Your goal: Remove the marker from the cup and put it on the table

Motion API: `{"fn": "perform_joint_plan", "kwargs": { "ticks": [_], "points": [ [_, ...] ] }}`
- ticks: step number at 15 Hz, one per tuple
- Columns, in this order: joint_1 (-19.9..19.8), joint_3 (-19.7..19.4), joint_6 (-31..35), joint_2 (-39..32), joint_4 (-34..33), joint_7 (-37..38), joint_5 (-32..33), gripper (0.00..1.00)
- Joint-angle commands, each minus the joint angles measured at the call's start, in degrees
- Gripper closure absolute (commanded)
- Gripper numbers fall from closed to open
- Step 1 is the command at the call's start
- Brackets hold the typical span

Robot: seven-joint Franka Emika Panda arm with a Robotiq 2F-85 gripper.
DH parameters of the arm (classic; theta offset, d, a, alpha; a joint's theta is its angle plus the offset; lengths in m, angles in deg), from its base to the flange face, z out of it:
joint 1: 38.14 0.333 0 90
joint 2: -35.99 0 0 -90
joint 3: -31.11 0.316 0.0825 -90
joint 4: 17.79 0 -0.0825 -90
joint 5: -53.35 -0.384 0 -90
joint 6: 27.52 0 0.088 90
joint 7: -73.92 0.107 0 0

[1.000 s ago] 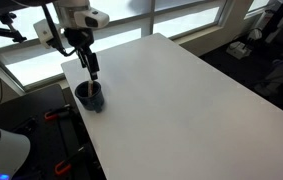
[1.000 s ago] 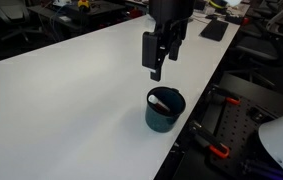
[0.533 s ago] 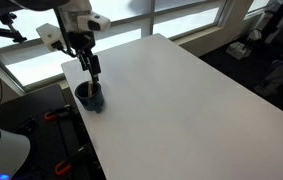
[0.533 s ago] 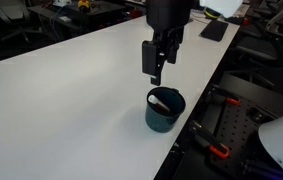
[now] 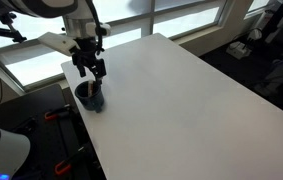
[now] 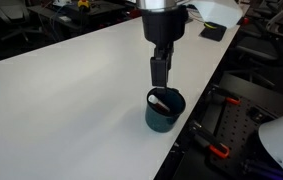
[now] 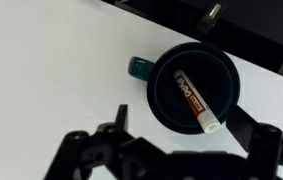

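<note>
The hand (image 6: pixel 158 81) hangs just above the cup (image 6: pixel 164 113) and does not touch it. In the wrist view its fingers (image 7: pixel 116 122) are spread wide on either side of the cup's mouth, pinching nothing. The marker (image 7: pixel 190 99) lies slanted inside the cup, its pale end up near the rim. The cup stands near an edge of the white tabletop (image 6: pixel 71 100).

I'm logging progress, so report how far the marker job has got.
Done: nothing yet; the marker lies inside the cup. In hand: the end effector hovers open above the cup, holding nothing. Left: descend, grip the marker, lift it out and lay it on the table.
</note>
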Motion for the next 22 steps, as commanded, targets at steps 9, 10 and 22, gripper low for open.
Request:
{"fn": "perform_joint_plan", "kwargs": {
  "ticks": [9,10,22],
  "points": [
    [-0.1,0.1,7.3,-0.7,1.0,-5.1,19.6,0.00],
    [-0.1,0.1,7.4,-0.7,0.9,-5.1,19.7,0.00],
    [-6.5,12.0,35.6,-18.6,-0.1,-50.1,-11.3,0.00]
  ]
}}
